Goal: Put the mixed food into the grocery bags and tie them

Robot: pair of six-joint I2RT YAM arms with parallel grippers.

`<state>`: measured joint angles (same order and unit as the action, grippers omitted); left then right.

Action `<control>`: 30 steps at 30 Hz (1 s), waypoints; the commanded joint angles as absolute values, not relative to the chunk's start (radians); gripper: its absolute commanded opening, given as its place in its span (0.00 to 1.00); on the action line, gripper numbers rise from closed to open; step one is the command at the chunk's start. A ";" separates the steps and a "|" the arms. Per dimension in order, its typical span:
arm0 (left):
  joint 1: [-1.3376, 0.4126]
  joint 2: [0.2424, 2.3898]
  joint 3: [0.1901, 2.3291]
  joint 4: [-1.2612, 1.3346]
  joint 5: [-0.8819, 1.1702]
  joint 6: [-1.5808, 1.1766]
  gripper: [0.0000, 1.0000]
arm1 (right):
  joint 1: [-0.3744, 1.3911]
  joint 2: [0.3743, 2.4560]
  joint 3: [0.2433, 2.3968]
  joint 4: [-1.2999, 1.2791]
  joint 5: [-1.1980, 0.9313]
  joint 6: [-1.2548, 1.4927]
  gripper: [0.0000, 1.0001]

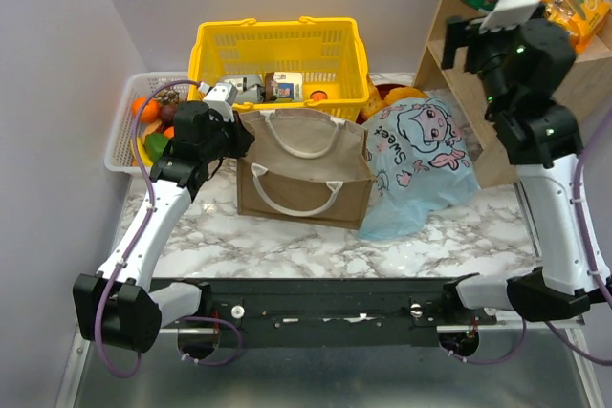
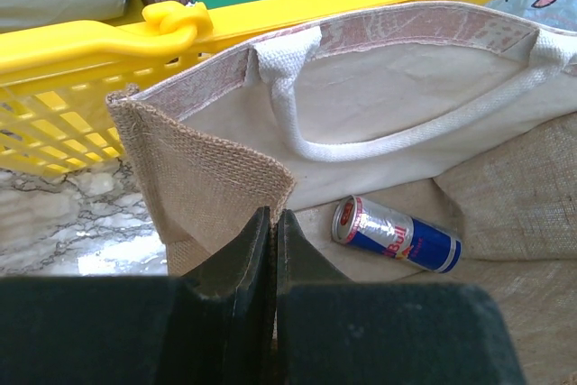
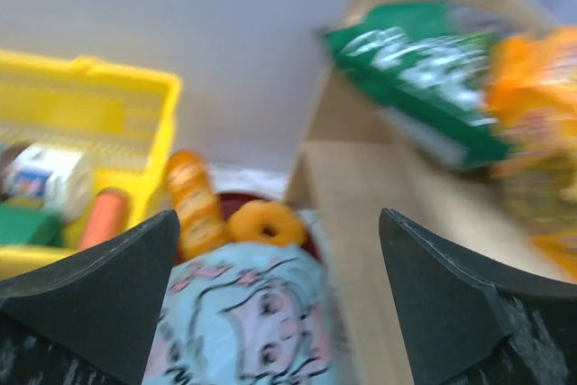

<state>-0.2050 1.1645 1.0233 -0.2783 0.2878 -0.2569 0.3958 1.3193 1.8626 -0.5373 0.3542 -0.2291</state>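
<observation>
The tan bag (image 1: 301, 169) with white loop handles (image 2: 379, 137) stands open mid-table. My left gripper (image 1: 245, 138) is shut on its left rim corner (image 2: 270, 215). A blue-silver-red can (image 2: 397, 234) lies on the bag's floor. The light-blue bag (image 1: 421, 164) with the cartoon girl slumps to the right of it and shows in the right wrist view (image 3: 252, 313). My right gripper (image 1: 469, 43) is open and empty, raised above the blue bag beside the shelf (image 3: 279, 223). A green packet (image 3: 415, 69) and an orange packet (image 3: 541, 87) lie on the shelf.
A yellow mesh basket (image 1: 282, 45) with cartons stands behind the tan bag. A white tray (image 1: 122, 131) at the left holds oranges and other fruit. The wooden shelf (image 1: 449, 45) stands at the right. A bread loaf (image 3: 194, 200) and a doughnut (image 3: 266, 221) lie behind the blue bag.
</observation>
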 commanded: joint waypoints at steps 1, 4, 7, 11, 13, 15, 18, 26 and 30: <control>-0.204 1.141 1.005 -0.290 0.267 -0.242 0.00 | 0.212 1.357 2.037 -0.538 0.324 -0.313 1.00; -0.206 1.137 1.005 -0.288 0.275 -0.244 0.00 | 0.066 1.413 2.120 -0.573 0.241 -0.319 1.00; -0.207 1.134 1.005 -0.288 0.275 -0.245 0.00 | -0.075 1.488 2.216 -0.615 0.140 -0.292 1.00; -0.210 1.132 1.003 -0.288 0.275 -0.244 0.00 | -0.193 1.532 2.229 -0.629 0.014 -0.307 1.00; -0.212 1.135 1.003 -0.288 0.275 -0.242 0.00 | -0.245 1.543 2.214 -0.634 -0.049 -0.317 1.00; -0.213 1.138 1.003 -0.288 0.275 -0.244 0.00 | -0.274 1.545 2.186 -0.626 -0.103 -0.345 1.00; -0.215 1.141 1.003 -0.288 0.276 -0.241 0.00 | -0.301 1.543 2.135 -0.594 -0.152 -0.379 1.00; -0.216 1.158 1.003 -0.290 0.275 -0.242 0.00 | -0.305 1.621 2.134 -0.560 -0.105 -0.445 1.00; -0.216 1.161 1.005 -0.291 0.265 -0.239 0.00 | -0.305 1.623 2.105 -0.543 -0.063 -0.465 1.00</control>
